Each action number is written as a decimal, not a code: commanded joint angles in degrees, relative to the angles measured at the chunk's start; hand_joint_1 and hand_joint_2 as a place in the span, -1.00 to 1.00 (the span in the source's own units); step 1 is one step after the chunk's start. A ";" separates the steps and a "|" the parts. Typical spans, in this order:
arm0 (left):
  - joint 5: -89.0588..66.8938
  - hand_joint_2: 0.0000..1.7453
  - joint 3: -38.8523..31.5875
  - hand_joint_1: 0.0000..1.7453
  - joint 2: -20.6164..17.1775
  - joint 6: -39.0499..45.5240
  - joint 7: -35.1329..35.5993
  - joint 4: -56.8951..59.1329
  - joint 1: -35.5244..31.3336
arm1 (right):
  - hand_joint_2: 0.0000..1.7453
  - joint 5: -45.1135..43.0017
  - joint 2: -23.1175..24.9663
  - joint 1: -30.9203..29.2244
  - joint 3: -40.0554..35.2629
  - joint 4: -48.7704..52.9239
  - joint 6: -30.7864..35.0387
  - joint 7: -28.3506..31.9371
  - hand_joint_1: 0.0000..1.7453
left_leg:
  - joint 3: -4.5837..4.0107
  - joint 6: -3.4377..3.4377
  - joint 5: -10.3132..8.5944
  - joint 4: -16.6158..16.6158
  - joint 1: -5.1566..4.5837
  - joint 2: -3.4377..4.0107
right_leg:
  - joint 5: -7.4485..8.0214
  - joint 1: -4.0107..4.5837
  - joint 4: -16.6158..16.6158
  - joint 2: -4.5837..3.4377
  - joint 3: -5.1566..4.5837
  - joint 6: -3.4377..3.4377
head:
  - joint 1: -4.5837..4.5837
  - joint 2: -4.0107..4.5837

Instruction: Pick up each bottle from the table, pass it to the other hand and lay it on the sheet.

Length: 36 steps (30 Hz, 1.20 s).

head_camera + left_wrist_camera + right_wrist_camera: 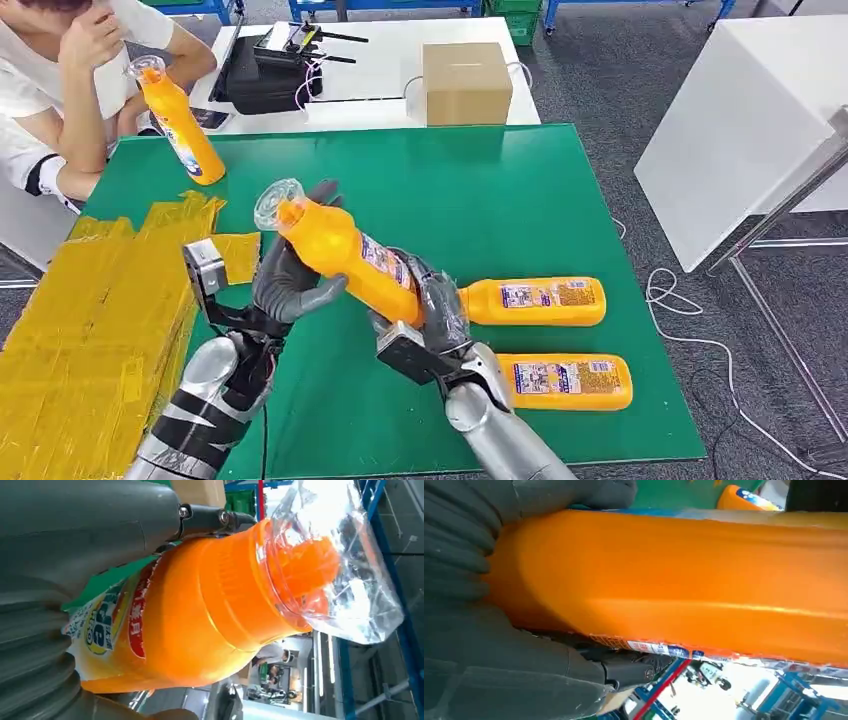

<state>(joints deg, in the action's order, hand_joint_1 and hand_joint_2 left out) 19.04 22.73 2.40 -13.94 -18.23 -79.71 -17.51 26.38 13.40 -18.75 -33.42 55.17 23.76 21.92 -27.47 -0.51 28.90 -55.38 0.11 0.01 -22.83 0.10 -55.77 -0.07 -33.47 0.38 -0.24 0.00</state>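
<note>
- The yellow sheet (90,320) lies on the green worktop (520,200), left of the hands.
- An orange bottle (345,258) is gripped above the worktop by the right hand (430,310) at the base; the left hand is open near the neck.
- A drop is judged likely if the right hand is released early.
- The bottle's contents cannot be told; its clear cap (275,203) is on.

Head view: high, facing down toward 12 o'clock across the table (560,200). 2 wrist views: very near, sharing the held bottle (200,620) with it.
</note>
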 commanded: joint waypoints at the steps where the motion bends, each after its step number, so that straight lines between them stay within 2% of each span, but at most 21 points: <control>1: 0.10 1.00 1.29 -1.00 0.33 0.96 -0.03 1.62 -0.76 | 1.00 2.19 -0.43 -2.48 -3.47 -3.67 1.36 -0.60 1.00 | 0.12 0.02 0.05 0.03 0.06 -0.03 | -0.02 0.06 0.08 0.03 0.15 0.06 | 0.00 0.00; 5: 0.10 1.00 1.29 -1.00 0.33 0.96 -0.03 1.62 -0.76 | 1.00 2.19 -0.43 -2.48 -3.47 -3.67 1.36 -0.60 1.00 | 0.14 0.03 0.07 0.03 0.09 0.02 | -0.01 0.09 0.10 -0.02 0.17 0.07 | 0.00 0.00; 6: 0.09 1.00 1.21 -0.36 0.27 0.96 -0.03 1.59 -0.82 | 1.00 2.20 -0.51 -2.38 -3.49 -3.37 1.30 -0.60 1.00 | 0.06 0.02 0.03 0.02 0.04 -0.01 | -0.01 0.03 0.05 0.01 0.09 0.04 | 0.00 0.00; 7: 0.33 1.00 0.73 1.00 0.63 1.70 -0.03 1.67 -0.69 | 1.00 2.23 -0.55 -2.29 -3.49 -3.14 1.34 -0.57 1.00 | 0.09 0.02 0.03 0.03 0.05 -0.03 | -0.01 0.04 0.07 0.03 0.11 0.05 | 0.00 0.00; 19: 0.29 1.00 -1.45 1.00 0.74 4.08 -0.48 1.33 0.45 | 1.00 5.39 -1.73 0.91 -7.37 5.27 2.79 -0.63 1.00 | 0.09 0.02 0.05 0.03 0.05 -0.01 | -0.03 0.04 0.07 0.01 0.11 0.05 | 0.00 0.00; 30: -1.50 1.00 -4.35 1.00 0.41 8.26 -2.30 -1.91 2.10 | 1.00 3.52 -2.31 2.47 -5.49 6.67 3.64 -0.19 0.96 | 0.07 0.02 0.03 0.04 0.04 -0.03 | -0.02 0.03 0.06 0.03 0.09 0.04 | 0.00 0.00; 31: -2.76 1.00 -4.51 1.00 0.41 9.61 -2.75 -1.97 2.09 | 1.00 3.14 -2.24 2.80 -5.10 7.40 3.96 -0.08 -0.28 | 0.13 0.04 0.06 0.05 0.09 -0.04 | -0.03 0.08 0.11 0.03 0.17 0.06 | 0.02 0.00; 32: -5.15 1.00 -4.85 1.00 0.41 12.45 -3.67 -2.47 2.35 | 1.00 3.12 -2.39 3.63 -4.38 8.91 5.68 0.61 -1.00 | 0.08 0.02 0.04 0.04 0.05 -0.03 | -0.02 0.04 0.07 0.01 0.11 0.04 | 0.00 0.00; 34: -11.05 1.00 -5.67 1.00 0.04 18.04 -5.08 -5.15 4.23 | 1.00 3.99 -4.25 6.20 -3.73 14.64 7.46 0.30 -1.00 | 0.07 0.02 0.04 0.04 0.04 -0.03 | -0.02 0.03 0.06 0.02 0.09 0.04 | 0.02 0.00; 36: -27.92 1.00 -6.50 1.00 -0.62 32.07 -7.33 -8.28 6.03 | 1.00 5.35 -7.56 9.92 -2.16 25.02 8.29 -0.42 -1.00 | 0.01 0.01 0.03 0.03 0.02 -0.05 | -0.03 0.01 0.05 0.04 0.04 0.04 | 0.02 0.00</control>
<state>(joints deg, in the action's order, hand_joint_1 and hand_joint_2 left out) 13.61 20.65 3.10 -1.89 -22.19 -83.67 -14.03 29.94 13.22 -14.56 -36.57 62.08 28.92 21.95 -27.49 -0.51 28.91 -55.37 0.11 -0.01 -22.84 0.09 -55.76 -0.07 -33.47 0.38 -0.22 0.00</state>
